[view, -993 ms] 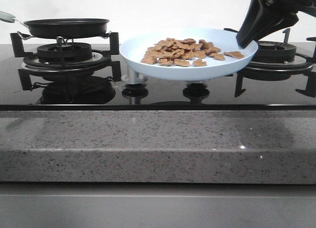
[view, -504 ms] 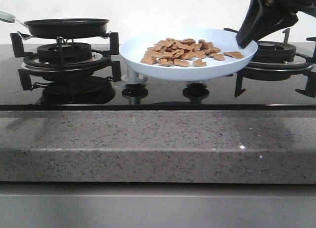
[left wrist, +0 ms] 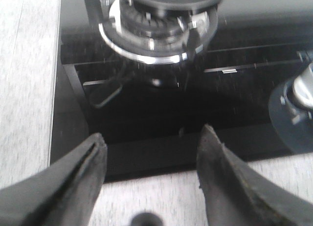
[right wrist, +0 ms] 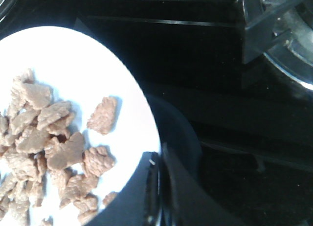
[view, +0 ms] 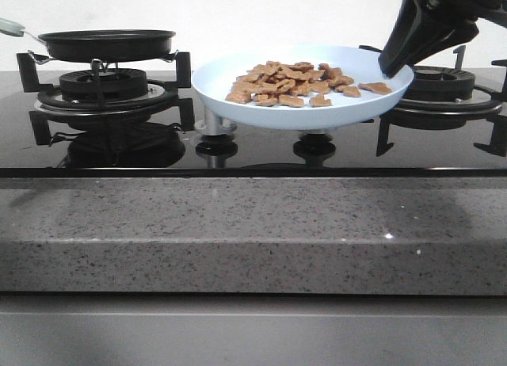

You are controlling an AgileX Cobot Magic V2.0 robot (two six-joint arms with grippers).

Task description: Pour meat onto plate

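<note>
Right gripper clenched on the plate rim, plate held above the stove, meat heaped on it; left gripper hangs released beside the stove's front edge

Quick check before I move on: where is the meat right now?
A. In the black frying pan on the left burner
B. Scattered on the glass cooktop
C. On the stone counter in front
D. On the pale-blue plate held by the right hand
D: the meat lies heaped on the plate, whose rim the right hand is clamped on; the front view shows none of it on the cooktop or counter.
</note>
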